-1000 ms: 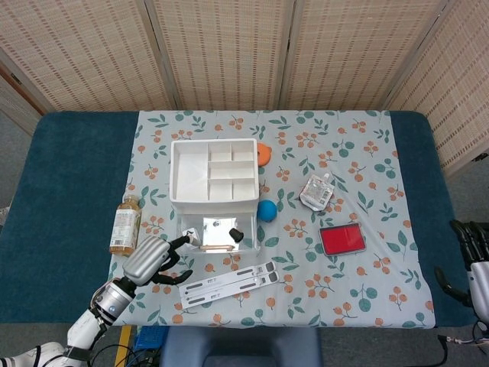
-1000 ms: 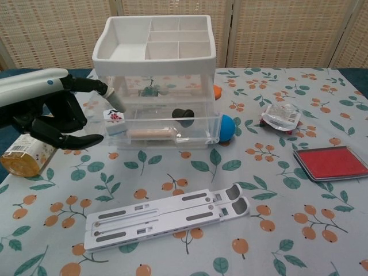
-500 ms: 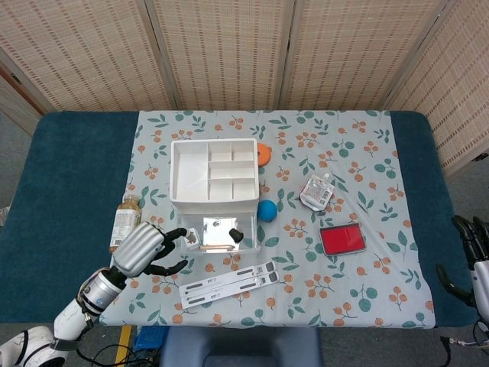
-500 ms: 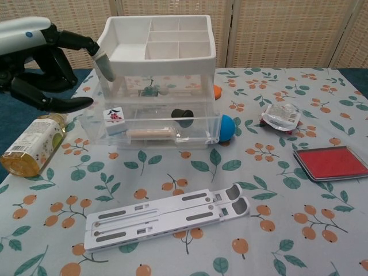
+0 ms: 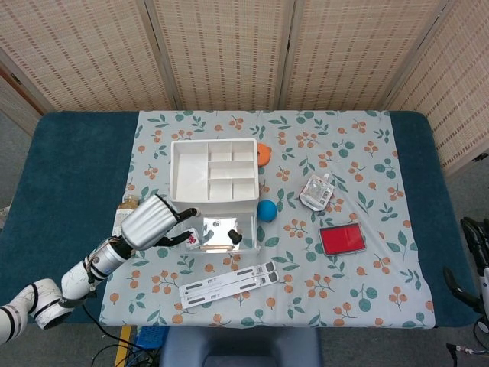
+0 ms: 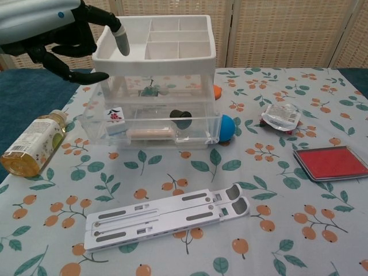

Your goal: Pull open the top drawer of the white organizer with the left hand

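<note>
Chest view: I raised left hand point(image 6: 69, 34) from lower drawer point(image 6: 158, 129) level up to organizer point(image 6: 155, 75) top-left corner within last second; fingers spread, holding nothing, one fingertip at tray rim. Top drawer point(image 6: 155, 91) sat closed under white tray, mid-cloth. Clear glossy plastic drawers, matte white frame, boxy. Grasp not yet made.
</note>
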`<state>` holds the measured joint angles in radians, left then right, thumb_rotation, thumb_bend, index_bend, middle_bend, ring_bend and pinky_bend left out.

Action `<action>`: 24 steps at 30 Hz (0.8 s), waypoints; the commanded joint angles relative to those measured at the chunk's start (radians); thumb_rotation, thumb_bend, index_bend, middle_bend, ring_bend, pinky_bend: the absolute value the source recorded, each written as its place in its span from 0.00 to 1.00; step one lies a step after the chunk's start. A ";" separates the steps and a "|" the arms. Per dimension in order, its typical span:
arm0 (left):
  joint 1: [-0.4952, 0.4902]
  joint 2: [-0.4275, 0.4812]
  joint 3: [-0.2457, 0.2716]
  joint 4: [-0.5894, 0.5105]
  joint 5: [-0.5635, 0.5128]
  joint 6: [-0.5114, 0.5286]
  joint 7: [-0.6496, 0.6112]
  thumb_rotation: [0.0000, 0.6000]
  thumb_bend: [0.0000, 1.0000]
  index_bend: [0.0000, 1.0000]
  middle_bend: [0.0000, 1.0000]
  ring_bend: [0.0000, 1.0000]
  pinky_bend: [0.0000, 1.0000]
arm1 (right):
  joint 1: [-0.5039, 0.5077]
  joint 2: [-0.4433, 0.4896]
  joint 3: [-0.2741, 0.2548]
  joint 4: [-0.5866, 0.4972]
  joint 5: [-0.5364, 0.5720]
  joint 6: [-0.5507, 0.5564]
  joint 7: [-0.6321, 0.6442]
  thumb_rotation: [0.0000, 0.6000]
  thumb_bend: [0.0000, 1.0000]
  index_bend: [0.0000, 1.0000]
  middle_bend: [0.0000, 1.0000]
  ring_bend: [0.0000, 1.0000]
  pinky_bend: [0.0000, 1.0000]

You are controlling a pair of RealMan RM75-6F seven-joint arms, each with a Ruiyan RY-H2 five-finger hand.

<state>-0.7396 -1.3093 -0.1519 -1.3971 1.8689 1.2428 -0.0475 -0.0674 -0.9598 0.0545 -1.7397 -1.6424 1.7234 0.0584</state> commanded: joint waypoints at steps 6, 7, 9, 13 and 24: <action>-0.081 -0.080 0.033 0.159 0.102 0.069 0.012 1.00 0.26 0.40 0.96 1.00 1.00 | -0.004 -0.009 -0.005 0.010 0.003 -0.002 0.004 1.00 0.37 0.00 0.08 0.03 0.08; -0.088 -0.089 0.036 0.175 0.113 0.080 0.014 1.00 0.26 0.40 0.97 1.00 1.00 | -0.005 -0.010 -0.005 0.010 0.003 -0.002 0.004 1.00 0.37 0.00 0.08 0.03 0.08; -0.103 -0.105 0.043 0.202 0.131 0.094 0.022 1.00 0.26 0.41 0.97 1.00 1.00 | -0.007 -0.010 -0.005 0.010 0.003 -0.001 0.004 1.00 0.37 0.00 0.08 0.03 0.08; -0.133 -0.118 0.056 0.222 0.151 0.086 0.055 1.00 0.26 0.41 0.97 1.00 1.00 | -0.009 -0.010 -0.006 0.009 0.004 0.000 0.002 1.00 0.37 0.00 0.08 0.03 0.08; -0.203 -0.137 0.071 0.190 0.110 -0.029 0.115 1.00 0.26 0.41 0.97 1.00 1.00 | -0.012 -0.014 -0.004 0.016 0.011 0.000 0.008 1.00 0.37 0.00 0.08 0.03 0.08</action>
<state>-0.9373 -1.4415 -0.0837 -1.2089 1.9819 1.2199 0.0642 -0.0797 -0.9736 0.0499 -1.7234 -1.6312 1.7235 0.0663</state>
